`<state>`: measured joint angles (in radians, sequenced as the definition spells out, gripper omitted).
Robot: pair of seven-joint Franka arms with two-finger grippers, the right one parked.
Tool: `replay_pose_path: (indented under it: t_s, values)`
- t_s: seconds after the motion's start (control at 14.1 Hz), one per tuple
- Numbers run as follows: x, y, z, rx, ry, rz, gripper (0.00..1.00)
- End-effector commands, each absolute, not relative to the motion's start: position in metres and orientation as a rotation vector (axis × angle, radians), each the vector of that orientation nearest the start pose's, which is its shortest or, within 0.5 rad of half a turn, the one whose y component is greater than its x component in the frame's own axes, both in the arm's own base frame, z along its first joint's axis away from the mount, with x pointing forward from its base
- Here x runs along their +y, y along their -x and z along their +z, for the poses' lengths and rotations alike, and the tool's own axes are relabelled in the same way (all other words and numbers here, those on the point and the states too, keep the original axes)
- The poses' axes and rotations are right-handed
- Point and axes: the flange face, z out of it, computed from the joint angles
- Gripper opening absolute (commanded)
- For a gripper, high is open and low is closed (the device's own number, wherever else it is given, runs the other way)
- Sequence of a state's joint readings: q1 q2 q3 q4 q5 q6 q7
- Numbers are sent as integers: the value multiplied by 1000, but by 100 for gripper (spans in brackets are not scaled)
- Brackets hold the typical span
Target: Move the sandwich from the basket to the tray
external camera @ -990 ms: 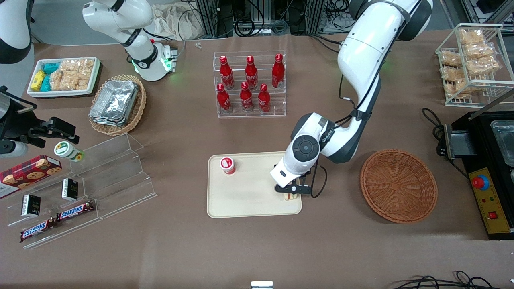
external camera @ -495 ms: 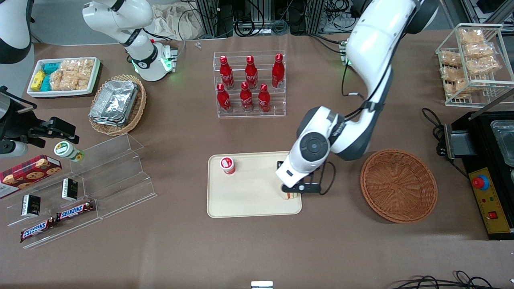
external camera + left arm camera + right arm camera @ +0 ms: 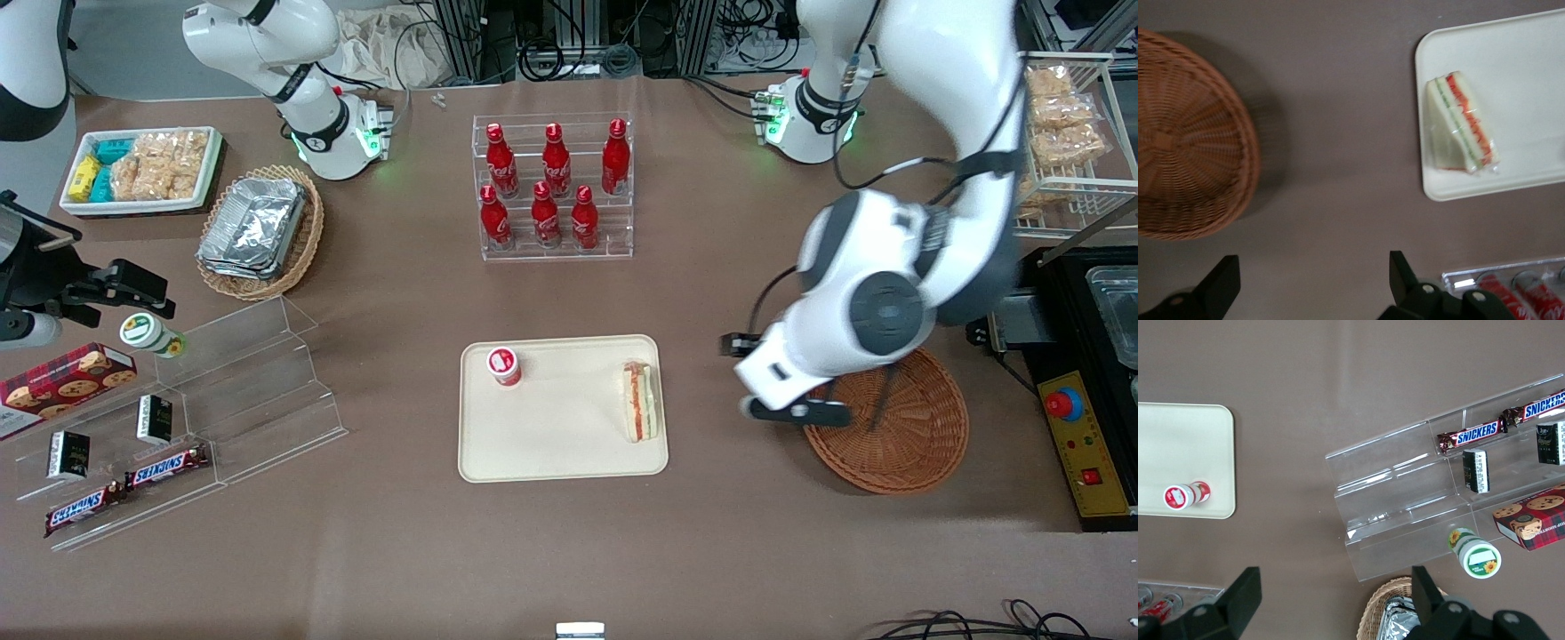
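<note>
The sandwich (image 3: 640, 402), a wrapped white wedge with red filling, lies on the cream tray (image 3: 560, 436) at the end nearest the basket. It also shows in the left wrist view (image 3: 1461, 123) on the tray (image 3: 1531, 67). The reddish-brown wicker basket (image 3: 907, 449) holds nothing that I can see; it also shows in the left wrist view (image 3: 1185, 173). My left gripper (image 3: 760, 378) hangs open and empty above the bare table between the tray and the basket, partly over the basket's rim. In the left wrist view the gripper (image 3: 1313, 283) has its black fingers spread wide with only table between them.
A small red-capped cup (image 3: 504, 365) stands on the tray. A clear rack of red bottles (image 3: 553, 187) stands farther from the front camera than the tray. A black appliance (image 3: 1085, 373) and a wire snack rack (image 3: 1053, 133) stand at the working arm's end.
The gripper let go of the sandwich on the tray, rose and swung away toward the basket. The sandwich stays on the tray, now uncovered.
</note>
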<state>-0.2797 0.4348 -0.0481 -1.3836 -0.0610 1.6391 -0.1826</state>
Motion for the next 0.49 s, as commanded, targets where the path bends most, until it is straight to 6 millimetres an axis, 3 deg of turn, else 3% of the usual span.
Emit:
replay_pose_path:
  t_s: [0.0,0.14,0.42]
  values:
    - [-178,-625,487,248,3104,251,99]
    - [-149,-627,505,251,3053,200,99]
    - [-61,-630,533,134,3088,182,100]
